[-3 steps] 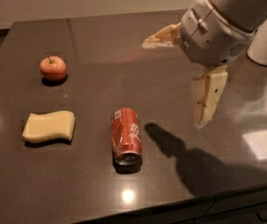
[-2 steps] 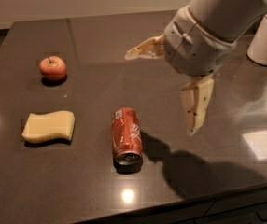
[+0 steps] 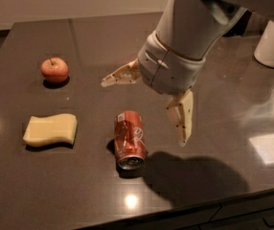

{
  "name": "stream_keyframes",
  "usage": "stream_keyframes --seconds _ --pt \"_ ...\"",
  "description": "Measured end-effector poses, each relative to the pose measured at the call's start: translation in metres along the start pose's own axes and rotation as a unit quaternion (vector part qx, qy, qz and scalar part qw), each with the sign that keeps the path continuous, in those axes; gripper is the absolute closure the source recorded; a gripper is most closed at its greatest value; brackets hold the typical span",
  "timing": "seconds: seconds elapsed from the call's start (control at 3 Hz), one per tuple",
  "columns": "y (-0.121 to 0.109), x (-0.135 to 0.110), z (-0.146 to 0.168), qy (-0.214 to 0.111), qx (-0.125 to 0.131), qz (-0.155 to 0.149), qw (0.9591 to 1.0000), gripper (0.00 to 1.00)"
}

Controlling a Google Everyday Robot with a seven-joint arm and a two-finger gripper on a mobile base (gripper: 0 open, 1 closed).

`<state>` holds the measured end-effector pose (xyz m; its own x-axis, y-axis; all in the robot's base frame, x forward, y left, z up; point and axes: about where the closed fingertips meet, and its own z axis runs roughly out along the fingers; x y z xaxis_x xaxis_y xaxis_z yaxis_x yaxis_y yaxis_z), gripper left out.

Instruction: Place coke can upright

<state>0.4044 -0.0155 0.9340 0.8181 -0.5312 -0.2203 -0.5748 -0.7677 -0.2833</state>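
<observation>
Just above the can [image 3: 130, 139] and a little behind it hangs the gripper [image 3: 143, 113], its two pale fingers spread wide apart with nothing held between them. One finger [image 3: 121, 75] reaches out to the left, behind the can; the other [image 3: 181, 116] points downward just to the right of the can, close to it but apart from it. The can itself lies on its side on the dark, glossy table [image 3: 79, 195], red with white lettering, its silver end turned toward the table's front edge. To the left of the can, about level with it, sits a yellow sponge [image 3: 50, 130]. Farther back and to the left of the can stands a red apple [image 3: 54, 69]. Well off to the right and behind the can is a white container [image 3: 273, 44]. The bulky grey arm [image 3: 185, 47] rises up and to the right from above the can, and its shadow spreads across the table just right of the can.
</observation>
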Motion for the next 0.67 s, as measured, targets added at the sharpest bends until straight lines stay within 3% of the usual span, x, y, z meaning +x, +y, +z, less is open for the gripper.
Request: stream_keyframes --seconds 0.33,0.67 --pt "-0.0045 -0.001 0.013 0.003 -0.005 -0.055 0.9985 0.0" --pt "-0.0038 -0.0034 0.0229 0.006 -0.017 -0.119 0.9928 0.0"
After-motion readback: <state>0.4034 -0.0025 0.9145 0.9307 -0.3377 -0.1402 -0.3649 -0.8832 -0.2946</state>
